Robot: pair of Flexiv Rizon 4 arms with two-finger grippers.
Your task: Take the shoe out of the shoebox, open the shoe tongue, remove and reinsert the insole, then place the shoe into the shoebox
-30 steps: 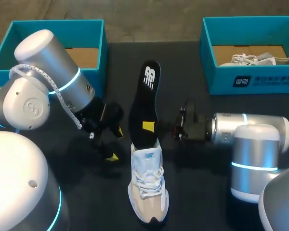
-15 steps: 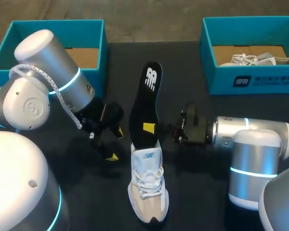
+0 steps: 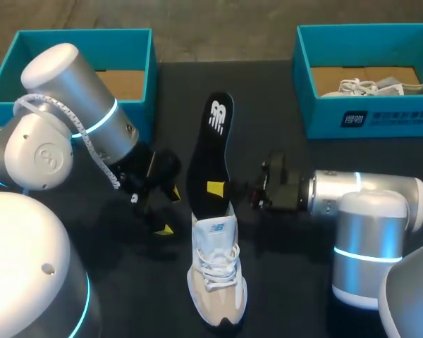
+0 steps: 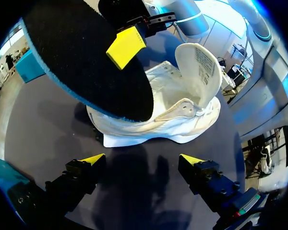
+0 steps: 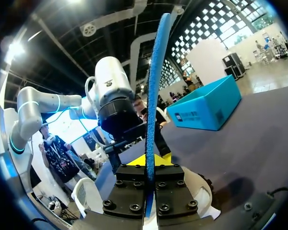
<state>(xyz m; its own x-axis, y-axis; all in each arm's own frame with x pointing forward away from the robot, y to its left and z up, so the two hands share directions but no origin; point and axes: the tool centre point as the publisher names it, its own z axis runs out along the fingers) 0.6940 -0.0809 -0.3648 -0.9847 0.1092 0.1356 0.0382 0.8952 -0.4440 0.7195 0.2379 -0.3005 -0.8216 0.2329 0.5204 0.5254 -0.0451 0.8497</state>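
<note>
Pinching the insole (image 3: pixel 213 141) near its lower half, the right gripper (image 3: pixel 216 186) has both fingers pressed on its two faces; in the right wrist view the insole (image 5: pixel 156 72) rises edge-on from between them. Its long axis runs in line with the shoe (image 3: pixel 215 267), whose mouth lies directly under the gripper's hold, so I judge the next move turns on sliding the insole lengthwise along that line. Whether its lower end sits inside the shoe I cannot tell.

The left gripper (image 4: pixel 143 160) is spread and empty, the shoe (image 4: pixel 168 120) side-on just ahead of it on the desk (image 3: pixel 282 282), tongue folded up. The shoebox (image 3: pixel 148 63) lies well beyond it.

The insole carries a white logo; the tongue has a printed label, too small to read.
</note>
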